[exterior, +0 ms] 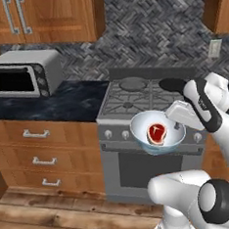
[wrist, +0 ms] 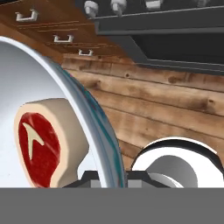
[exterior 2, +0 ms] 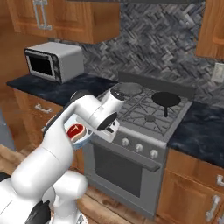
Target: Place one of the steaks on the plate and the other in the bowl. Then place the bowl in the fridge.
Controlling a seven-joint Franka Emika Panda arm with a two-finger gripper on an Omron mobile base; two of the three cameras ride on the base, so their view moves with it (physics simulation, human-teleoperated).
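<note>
The gripper (exterior: 180, 124) was pinched shut on the rim of the bowl (exterior: 163, 142), at the bowl's three o'clock side, holding it in the air before the stove (exterior: 134, 97). One steak (exterior: 156, 133) lay inside. The microwave (exterior: 22, 73) stood toward ten o'clock.

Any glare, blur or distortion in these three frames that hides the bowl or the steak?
Left base view: even, flat lighting, no glare; bowl and steak are sharp. Right base view: the arm covers most of the bowl, the steak peeks out. Hand view: the close bowl looks stretched; the steak is clear.
</note>
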